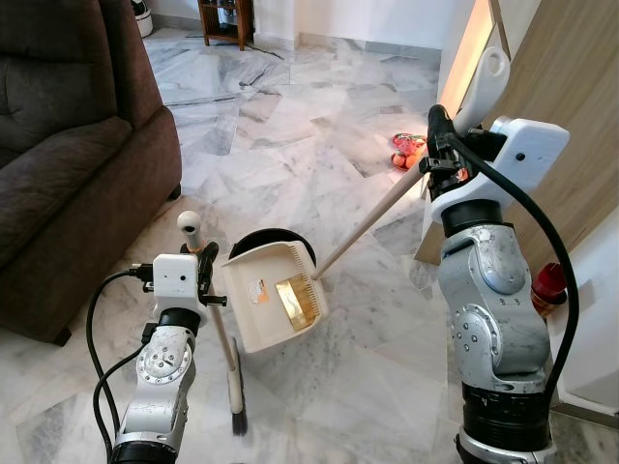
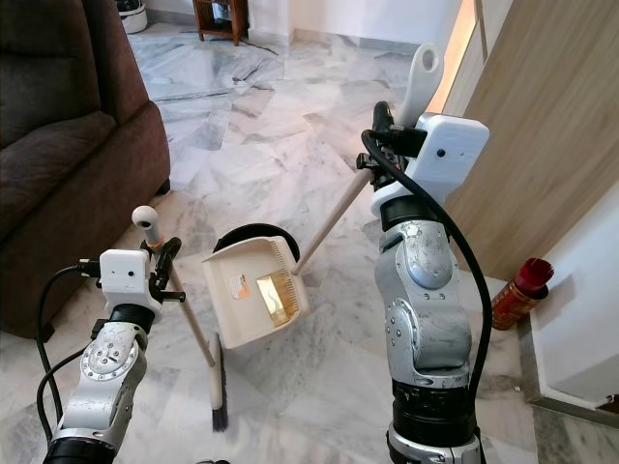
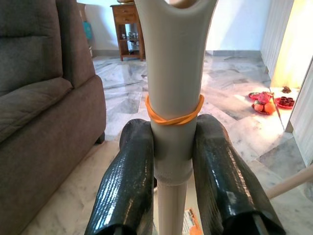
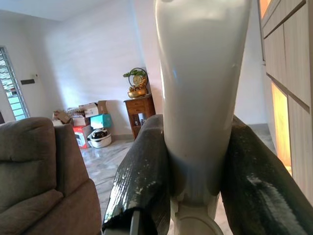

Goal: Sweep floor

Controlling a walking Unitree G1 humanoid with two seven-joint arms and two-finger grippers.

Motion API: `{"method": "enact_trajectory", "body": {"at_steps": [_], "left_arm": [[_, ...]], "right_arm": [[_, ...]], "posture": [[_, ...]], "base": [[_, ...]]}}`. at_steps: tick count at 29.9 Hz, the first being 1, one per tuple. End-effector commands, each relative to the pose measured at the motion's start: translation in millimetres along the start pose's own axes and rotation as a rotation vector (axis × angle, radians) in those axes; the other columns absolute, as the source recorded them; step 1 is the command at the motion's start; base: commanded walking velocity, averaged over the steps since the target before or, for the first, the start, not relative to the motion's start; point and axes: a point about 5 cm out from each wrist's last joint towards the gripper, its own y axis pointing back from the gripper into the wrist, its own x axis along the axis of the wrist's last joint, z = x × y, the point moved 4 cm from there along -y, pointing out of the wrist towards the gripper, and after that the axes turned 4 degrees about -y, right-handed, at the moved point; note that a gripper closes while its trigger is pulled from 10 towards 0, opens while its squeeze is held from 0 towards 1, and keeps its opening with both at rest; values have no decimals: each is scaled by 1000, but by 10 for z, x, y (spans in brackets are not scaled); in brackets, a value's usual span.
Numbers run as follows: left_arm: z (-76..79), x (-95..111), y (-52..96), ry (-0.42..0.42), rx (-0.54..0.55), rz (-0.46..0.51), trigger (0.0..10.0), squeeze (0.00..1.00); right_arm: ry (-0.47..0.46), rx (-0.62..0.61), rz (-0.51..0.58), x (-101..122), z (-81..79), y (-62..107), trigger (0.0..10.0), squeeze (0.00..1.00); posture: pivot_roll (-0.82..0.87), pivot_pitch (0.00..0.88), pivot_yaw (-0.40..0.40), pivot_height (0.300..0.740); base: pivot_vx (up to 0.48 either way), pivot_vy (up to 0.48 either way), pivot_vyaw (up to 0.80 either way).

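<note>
Marble floor (image 1: 290, 126) takes up most of the scene, with a brown sofa (image 1: 58, 145) on the robot's left and a wood cabinet (image 1: 571, 87) on its right. Far back there's a small wooden stand (image 1: 227, 19).

The cream dustpan (image 1: 276, 295) hangs off the floor between the 2 arms, tilted, with a bit of yellowish stuff inside. Its long handle (image 1: 372, 217) runs up to the right gripper (image 4: 195, 161), whose 2 fingers (image 4: 142, 181) are clamped tight on the handle's wide top end.

The left gripper (image 3: 171, 161) is closed around the broom (image 1: 224, 338) handle, fingers (image 3: 129, 186) pressed on both sides just below an orange rubber band (image 3: 173, 115). The bristles (image 1: 238, 418) touch the floor just beside the dustpan.

A red can (image 2: 517, 290) stands by the cabinet, and some red fruit (image 1: 406, 150) lies further off.
</note>
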Motion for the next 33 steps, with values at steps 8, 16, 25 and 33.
{"method": "enact_trajectory", "body": {"at_steps": [8,16,25,33], "left_arm": [[4,56,-4,-6,2,29,10000,0],[-3,60,-10,-5,6,30,10000,0],[0,61,-11,-5,2,30,10000,0],[-2,69,-11,-6,5,32,10000,0]], "right_arm": [[-31,32,97,218,-78,-21,10000,0],[-20,52,98,224,-110,-26,10000,0],[-29,66,104,241,-133,-27,10000,0],[-34,73,103,243,-141,-24,10000,0]], "posture": [[121,92,-24,740],[119,96,-22,740],[117,101,-19,740],[119,105,-19,740]], "base": [[296,0,0],[303,0,0],[305,0,198],[305,0,0]]}}
